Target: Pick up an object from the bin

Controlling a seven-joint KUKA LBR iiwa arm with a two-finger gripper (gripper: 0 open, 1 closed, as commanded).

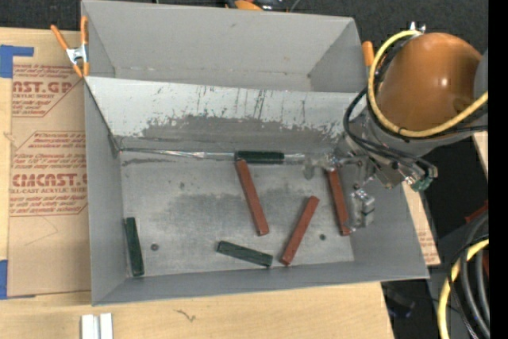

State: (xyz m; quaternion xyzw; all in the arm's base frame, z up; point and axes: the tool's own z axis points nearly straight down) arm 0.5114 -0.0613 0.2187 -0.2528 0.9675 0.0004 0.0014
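My gripper (363, 201) hangs low at the right side of the bin, under the arm's wrist. Right beside it, on its left, lies a red-brown stick (340, 203), running nearly straight up the view along the bin's right wall. Whether the gripper touches this stick I cannot tell. A second red-brown stick (299, 230) lies tilted a little further left on the floor. A third red-brown stick (251, 197) lies slanted near the middle of the bin.
A dark green stick (259, 157) lies flat along the foot of the back wall. Another dark green stick (244, 253) rests near the front wall, and one more green stick (132, 246) stands in the front left corner.
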